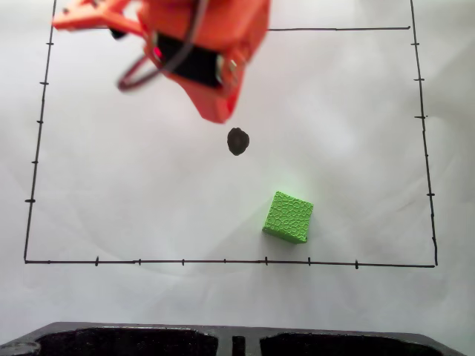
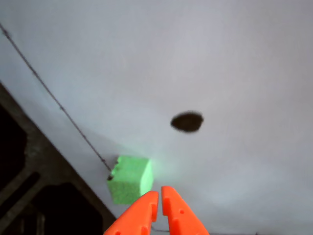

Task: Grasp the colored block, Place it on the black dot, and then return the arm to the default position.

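The green cube rests on the white paper, below and right of the black dot in the fixed view. The orange arm hangs over the upper left of the sheet, above the dot and well away from the cube. In the wrist view the cube lies just left of and beyond the orange fingertips, and the black dot sits farther off to the right. My gripper comes up from the bottom edge with its two tips pressed together and nothing between them.
A thin black border line with tick marks frames the paper. A dark moulded tray or base runs along the bottom edge of the fixed view and shows as a dark structure at the left of the wrist view.
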`<state>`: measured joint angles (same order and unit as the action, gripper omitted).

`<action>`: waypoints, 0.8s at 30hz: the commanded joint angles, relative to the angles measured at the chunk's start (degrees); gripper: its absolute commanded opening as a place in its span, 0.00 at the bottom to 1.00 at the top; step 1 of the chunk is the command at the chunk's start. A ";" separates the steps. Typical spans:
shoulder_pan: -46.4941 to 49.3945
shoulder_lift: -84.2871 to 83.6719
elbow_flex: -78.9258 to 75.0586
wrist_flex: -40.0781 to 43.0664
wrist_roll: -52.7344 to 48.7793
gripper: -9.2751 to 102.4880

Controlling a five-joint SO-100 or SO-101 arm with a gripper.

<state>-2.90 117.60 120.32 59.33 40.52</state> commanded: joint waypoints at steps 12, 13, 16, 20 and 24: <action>-6.94 -12.66 -14.50 1.32 9.67 0.08; -7.38 -13.80 -15.29 1.58 10.11 0.08; -7.82 -17.14 -17.49 2.20 11.95 0.12; -8.53 -20.57 -20.92 3.16 12.74 0.10; -8.88 -23.64 -24.35 3.16 13.71 0.11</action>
<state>-11.95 94.48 100.02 62.40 54.14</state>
